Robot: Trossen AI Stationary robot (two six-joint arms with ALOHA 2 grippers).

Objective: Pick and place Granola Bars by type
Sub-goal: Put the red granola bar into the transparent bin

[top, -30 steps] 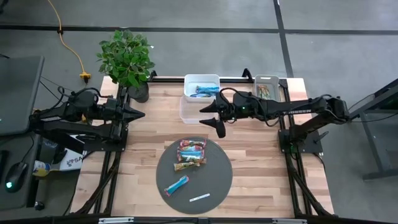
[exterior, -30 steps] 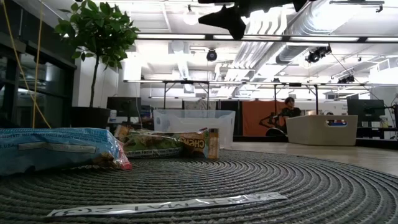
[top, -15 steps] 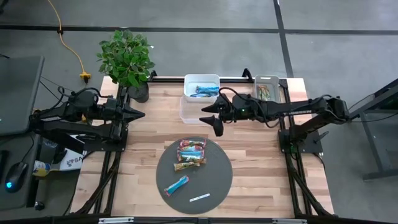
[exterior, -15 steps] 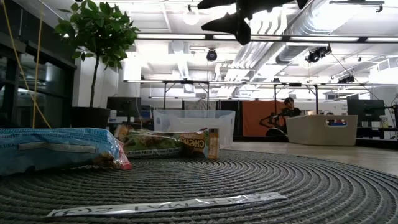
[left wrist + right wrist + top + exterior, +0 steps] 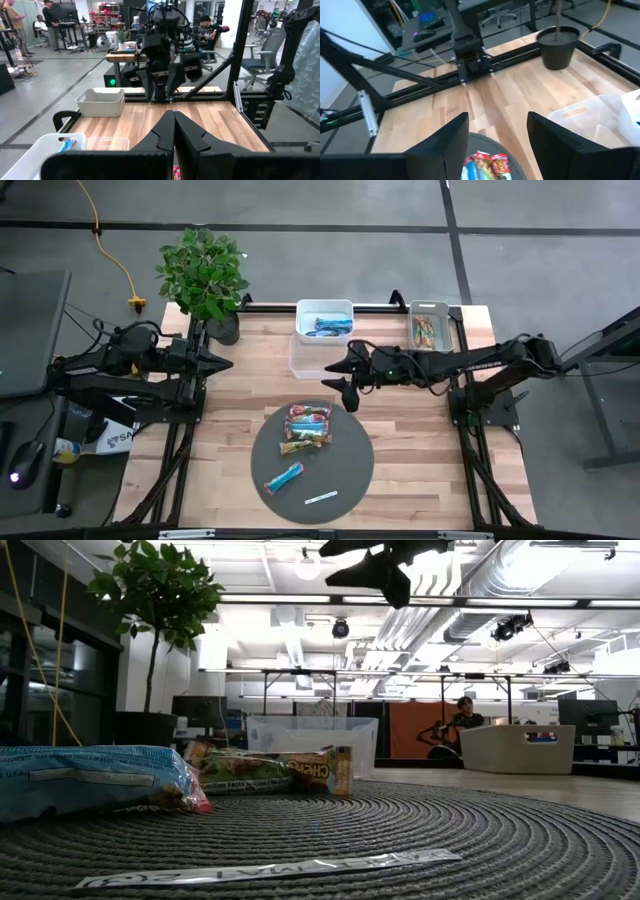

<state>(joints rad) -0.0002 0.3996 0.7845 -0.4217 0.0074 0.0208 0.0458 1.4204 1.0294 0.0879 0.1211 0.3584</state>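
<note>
Right gripper (image 5: 338,383), jaws apart, above bare table short of granola bars (image 5: 308,427)

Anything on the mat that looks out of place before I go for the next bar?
One thing: a thin white strip lies near the front edge of the round mat, apart from the granola bars. It is smaller than a bar and is not one. Nothing looks spilled or damaged.

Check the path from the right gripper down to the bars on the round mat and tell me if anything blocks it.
Nothing visible does. The right gripper, open, hangs in the air over bare table between the clear bin and the round mat. The bars lie uncovered on the mat. The left gripper waits far off, shut.
</note>
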